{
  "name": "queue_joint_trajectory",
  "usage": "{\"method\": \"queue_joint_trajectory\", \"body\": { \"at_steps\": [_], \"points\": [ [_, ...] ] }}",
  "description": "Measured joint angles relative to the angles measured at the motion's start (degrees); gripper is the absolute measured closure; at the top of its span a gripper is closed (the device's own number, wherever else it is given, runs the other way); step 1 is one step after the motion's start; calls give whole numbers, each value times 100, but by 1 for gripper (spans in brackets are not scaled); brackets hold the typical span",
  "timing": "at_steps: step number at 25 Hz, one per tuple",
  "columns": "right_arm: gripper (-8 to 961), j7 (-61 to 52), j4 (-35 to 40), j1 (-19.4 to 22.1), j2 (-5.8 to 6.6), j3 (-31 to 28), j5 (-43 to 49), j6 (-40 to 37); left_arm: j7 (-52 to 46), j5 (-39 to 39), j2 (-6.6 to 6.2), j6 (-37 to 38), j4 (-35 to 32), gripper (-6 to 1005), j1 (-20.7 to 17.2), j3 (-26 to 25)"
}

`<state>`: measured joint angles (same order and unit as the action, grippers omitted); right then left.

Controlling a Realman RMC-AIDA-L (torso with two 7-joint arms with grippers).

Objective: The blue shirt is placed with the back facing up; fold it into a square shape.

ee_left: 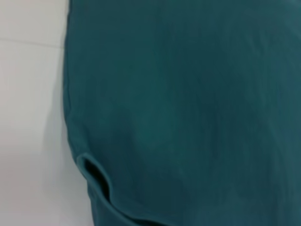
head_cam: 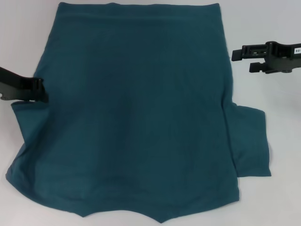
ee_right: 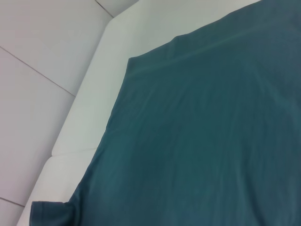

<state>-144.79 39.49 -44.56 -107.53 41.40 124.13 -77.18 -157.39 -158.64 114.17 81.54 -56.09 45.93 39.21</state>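
My jaws: left gripper (head_cam: 40,90) at blue shirt's (head_cam: 136,113) left edge, can't tell if clamped on cloth. Right gripper (head_cam: 242,59) jaws apart, off shirt's right edge. Shirt flat on white worktop (head_cam: 263,197), right sleeve (head_cam: 251,141) out. Fold evenly inward, keep edges straight.

lab-like test bench — plain white table (head_cam: 277,28) | pale tiled floor (ee_right: 33,94)
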Motion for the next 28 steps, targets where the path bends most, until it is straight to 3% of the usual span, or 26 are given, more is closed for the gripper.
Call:
{"method": "queue_joint_trajectory", "body": {
  "at_steps": [6, 12, 16, 19, 21, 22, 25, 28],
  "points": [
    [28, 22, -4, 11, -5, 0, 12, 22, 368, 354, 9, 107, 188, 969, 33, -4],
    [29, 27, -13, 37, -21, 0, 16, 48, 1055, 977, 0, 565, 155, 750, -61, -80],
    [29, 171, -5, 89, -27, 0, 16, 81, 1240, 1177, -34, 618, -42, 624, -334, -361],
    [29, 499, 19, 139, -35, -1, 17, 64, 2080, 1721, -19, 939, -124, 518, -654, -427],
    [29, 696, 31, 164, -36, 0, 22, 22, 2933, 2094, 86, 1250, -248, 444, -906, -428],
    [29, 751, 31, 170, -20, 0, 55, -48, 3657, 2319, 211, 1474, -364, 407, -1109, -423],
    [29, 799, 36, 191, 57, -8, 190, -300, 4888, 2693, 594, 1595, -769, 409, -1635, -416],
    [28, 807, 118, 267, 148, -20, 241, -674, 5459, 2848, 820, 1542, -942, 412, -1933, -410]
  ]
}}
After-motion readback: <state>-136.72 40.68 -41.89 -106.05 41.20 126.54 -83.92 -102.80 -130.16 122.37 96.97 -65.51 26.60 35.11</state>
